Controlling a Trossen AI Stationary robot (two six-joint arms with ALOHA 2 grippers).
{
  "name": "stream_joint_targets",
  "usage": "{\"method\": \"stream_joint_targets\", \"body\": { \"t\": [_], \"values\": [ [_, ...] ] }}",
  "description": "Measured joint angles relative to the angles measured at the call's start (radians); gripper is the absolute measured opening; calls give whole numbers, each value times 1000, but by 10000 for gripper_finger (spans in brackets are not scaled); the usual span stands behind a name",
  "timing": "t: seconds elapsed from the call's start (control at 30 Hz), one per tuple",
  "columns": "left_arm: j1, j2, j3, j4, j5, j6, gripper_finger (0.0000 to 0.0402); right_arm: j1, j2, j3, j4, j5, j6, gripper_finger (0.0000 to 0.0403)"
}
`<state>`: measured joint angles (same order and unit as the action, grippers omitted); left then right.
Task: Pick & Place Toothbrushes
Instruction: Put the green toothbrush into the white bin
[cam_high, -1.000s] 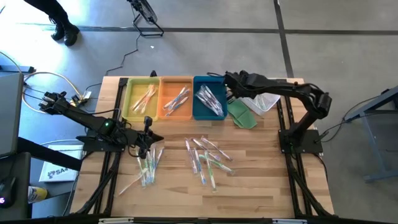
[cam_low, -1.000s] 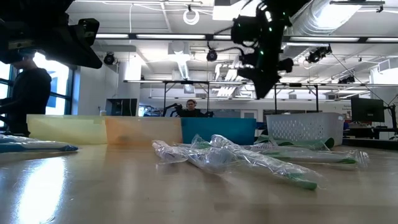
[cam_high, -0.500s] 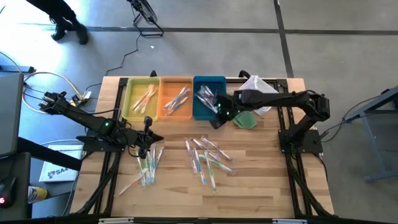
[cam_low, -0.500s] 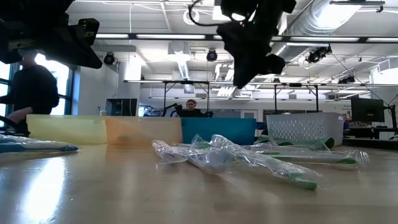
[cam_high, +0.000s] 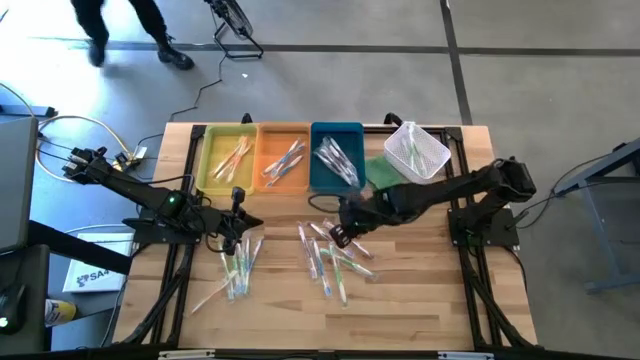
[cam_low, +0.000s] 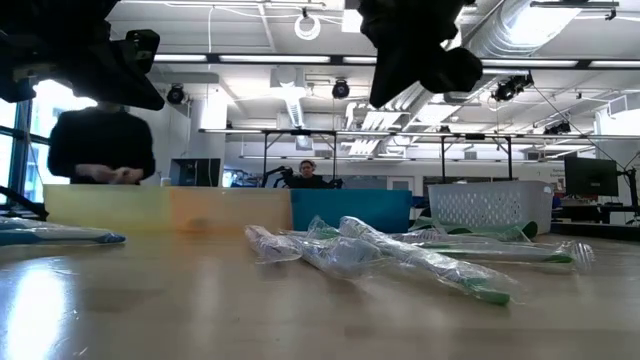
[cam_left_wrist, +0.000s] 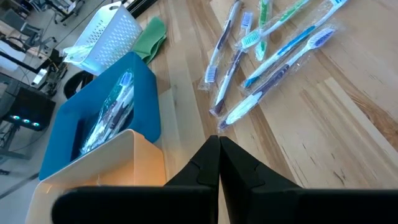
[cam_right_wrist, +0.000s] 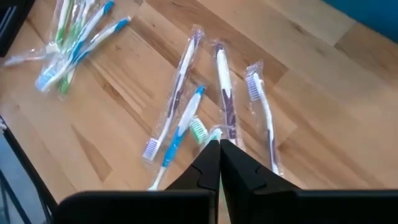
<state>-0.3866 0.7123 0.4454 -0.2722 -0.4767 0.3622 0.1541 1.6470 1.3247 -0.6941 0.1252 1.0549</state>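
Observation:
Wrapped toothbrushes lie flat in a loose pile (cam_high: 335, 255) at the table's middle and in a second pile (cam_high: 235, 268) nearer the left. More lie in the yellow tray (cam_high: 209, 160), the orange tray (cam_high: 268, 150) and the blue tray (cam_high: 318, 170). My right gripper (cam_high: 336, 235) hangs shut above the far edge of the middle pile (cam_right_wrist: 186, 106), clear of it. My left gripper (cam_high: 252, 222) waits shut over the left pile's far end; its wrist view looks toward the middle pile (cam_left_wrist: 267, 56).
The three trays stand in a row along the far edge. Right of them are a green cloth (cam_high: 382, 172) and a white mesh basket (cam_high: 417, 152). Bare wood lies along the near edge (cam_high: 400, 320). People show in the room beyond (cam_low: 100, 150).
My right gripper has swung from the far edge, beside the blue tray and basket, toward the near edge, and now stands over the middle pile, tipped more steeply down. The basket, earlier partly under the arm, shows whole.

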Motion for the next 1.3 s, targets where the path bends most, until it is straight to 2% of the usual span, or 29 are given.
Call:
{"method": "stream_joint_targets", "body": {
  "t": [0.23, 0.5, 0.7, 0.9, 1.3],
  "values": [
    [0, 0, 0, 0, 0, 0, 3, 53, 0, 0, -6, 50, 98, 3],
    [0, 0, 0, 0, -1, 0, 3, 63, 0, 2, -30, 64, 120, 3],
    [0, 0, 0, 0, -5, 0, 3, 90, 15, 81, -93, 94, 120, 3],
    [0, 0, 0, 0, -5, 0, 3, 123, 88, 174, -132, 108, 130, 3],
    [0, 0, 0, 0, -6, 0, 3, 179, 246, 213, -154, -83, 302, 3]
  ]
}}
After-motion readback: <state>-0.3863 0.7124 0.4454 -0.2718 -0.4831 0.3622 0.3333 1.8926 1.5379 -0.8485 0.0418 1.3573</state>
